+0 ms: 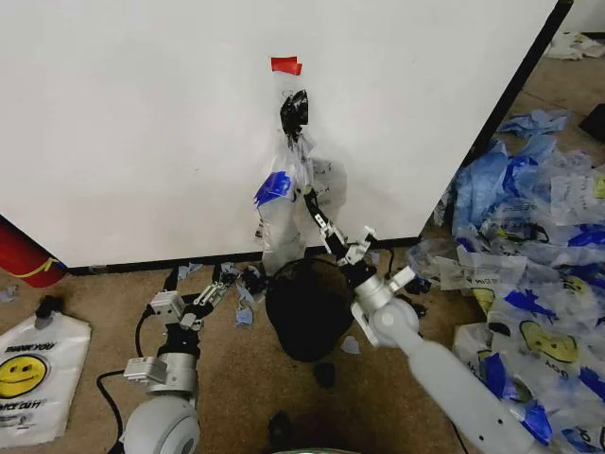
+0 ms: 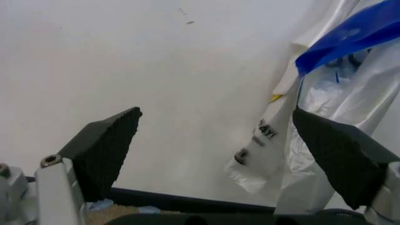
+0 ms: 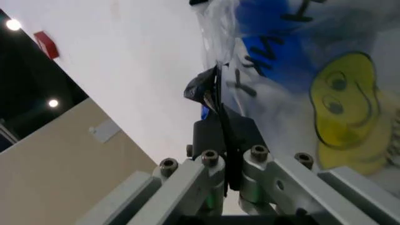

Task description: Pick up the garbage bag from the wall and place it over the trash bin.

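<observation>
Our right gripper reaches up from the lower right in the head view, its thin fingers pinched on the garbage bag, a crinkled, see-through plastic film with a blue streak. The bag hangs flat against the wall, a smooth white panel with a black strip along its base, from a dark knot just beneath a small piece of red tape. Directly below the bag stands the trash bin, round, black and of fine wire mesh, wider toward the rim, on a tan carpet. Our left gripper sits low, to the left of the bin and near the foot of the wall, its fingers spread apart and touching nothing. An opaque white bag with a yellow smiley lies on the floor at far left, a red cylinder leans by the wall, and a heap of blue and clear plastic bags covers the floor to the right.

From the left wrist we see two black pads with a ribbed, rubbery surface standing wide apart, the bare wall between them. The garbage bag hangs beside the farther pad, glossy and wrinkled, with a blue band and dark lettering.

From the right wrist we see the metal finger links and bolts converge on closed black tips, which clamp a fold of the garbage bag. Its yellow smiley face and dark letters show through the film.
</observation>
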